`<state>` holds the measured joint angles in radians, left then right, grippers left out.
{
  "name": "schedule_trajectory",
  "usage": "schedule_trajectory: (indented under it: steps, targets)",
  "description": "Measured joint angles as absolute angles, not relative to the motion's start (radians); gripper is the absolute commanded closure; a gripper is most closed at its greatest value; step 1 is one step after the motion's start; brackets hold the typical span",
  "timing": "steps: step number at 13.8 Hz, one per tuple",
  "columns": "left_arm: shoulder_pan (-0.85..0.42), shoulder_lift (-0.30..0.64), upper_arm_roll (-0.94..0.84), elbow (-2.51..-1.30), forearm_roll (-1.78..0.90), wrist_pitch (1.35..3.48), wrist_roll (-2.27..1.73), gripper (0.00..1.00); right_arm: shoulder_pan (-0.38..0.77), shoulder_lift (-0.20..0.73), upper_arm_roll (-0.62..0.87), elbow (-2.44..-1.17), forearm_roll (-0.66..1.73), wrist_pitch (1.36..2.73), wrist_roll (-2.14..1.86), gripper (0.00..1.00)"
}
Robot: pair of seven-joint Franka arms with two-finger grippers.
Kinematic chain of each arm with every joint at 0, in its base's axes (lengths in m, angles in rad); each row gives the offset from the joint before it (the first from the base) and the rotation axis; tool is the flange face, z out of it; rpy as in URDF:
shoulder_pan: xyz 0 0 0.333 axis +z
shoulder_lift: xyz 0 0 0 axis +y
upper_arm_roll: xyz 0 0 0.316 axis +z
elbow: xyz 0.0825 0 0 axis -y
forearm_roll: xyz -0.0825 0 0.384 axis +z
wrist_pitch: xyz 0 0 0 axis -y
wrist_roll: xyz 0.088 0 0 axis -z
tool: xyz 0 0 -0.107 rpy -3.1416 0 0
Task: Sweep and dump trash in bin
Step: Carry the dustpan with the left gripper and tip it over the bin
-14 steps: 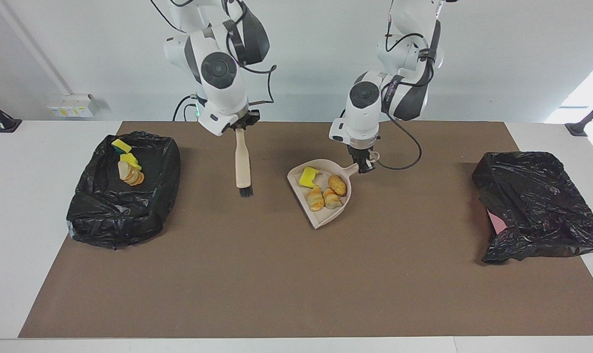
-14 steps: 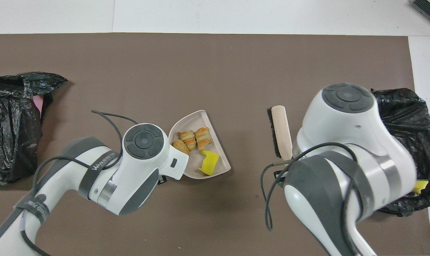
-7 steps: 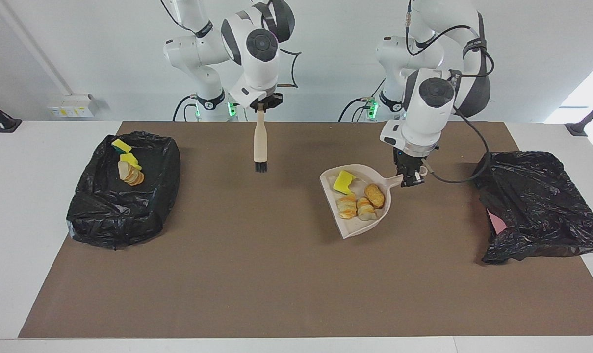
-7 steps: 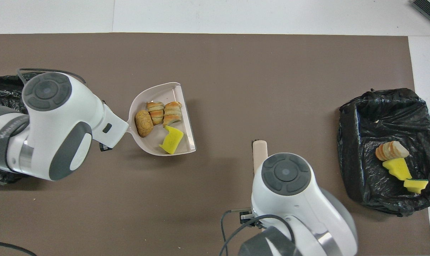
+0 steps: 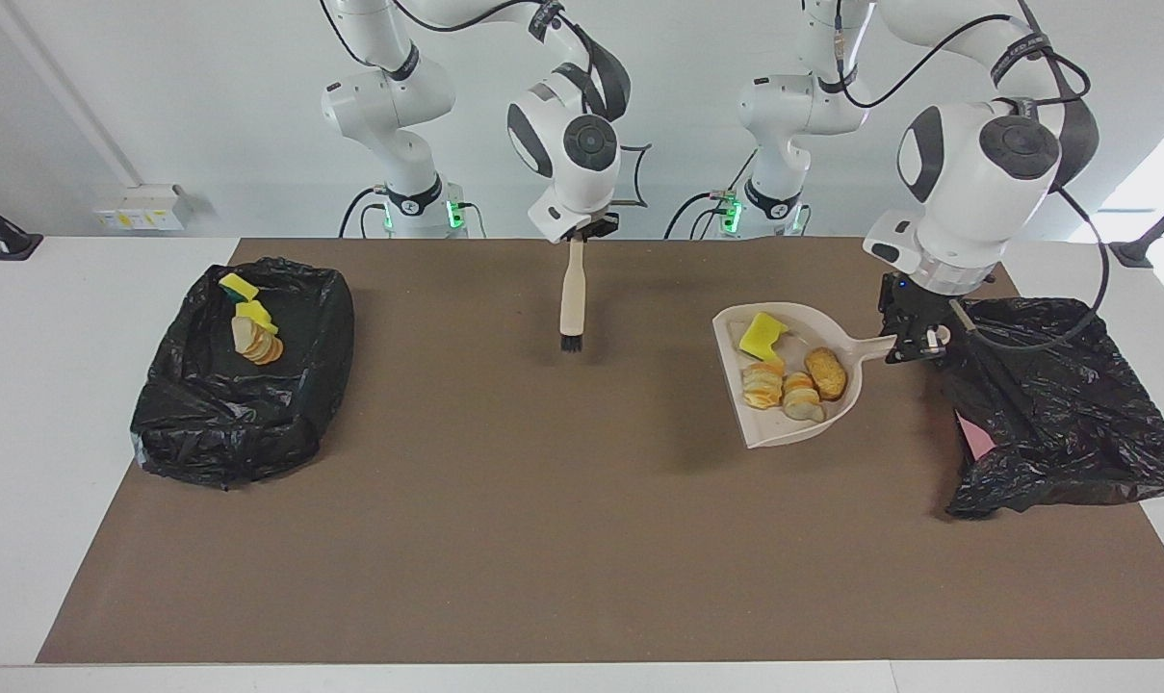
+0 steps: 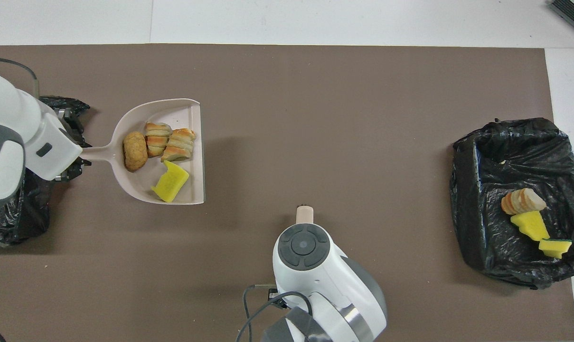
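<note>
Left pincer (image 5: 914,339) clamps loaded dustpan (image 5: 764,423) beside black bag (image 5: 1063,404).

1. No text, label, brand, number or sign could be read in either view.
2. A white box on the wall (image 5: 143,206), seen in the facing view near the right arm's end of the table, carried small yellow marks, but they were too small to read.
</note>
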<state>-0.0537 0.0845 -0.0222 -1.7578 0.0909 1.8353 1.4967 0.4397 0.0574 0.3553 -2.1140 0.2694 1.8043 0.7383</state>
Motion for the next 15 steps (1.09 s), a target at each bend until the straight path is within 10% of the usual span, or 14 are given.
schedule_trajectory:
  steps: [11, 13, 15]
  targets:
    - [0.325, 0.110, -0.019, -1.692, 0.176, 1.871, 1.909, 1.00, 0.464, 0.028, 0.351, -2.265, 0.269, 1.877, 0.730, 0.98]
    - [0.386, 0.124, -0.018, -1.668, 0.206, 1.907, 1.963, 1.00, 0.468, 0.030, 0.351, -2.274, 0.269, 1.913, 0.729, 0.88]
    - [0.439, 0.133, -0.018, -1.653, 0.259, 1.968, 1.990, 1.00, 0.476, 0.034, 0.352, -2.278, 0.269, 1.927, 0.711, 0.50]
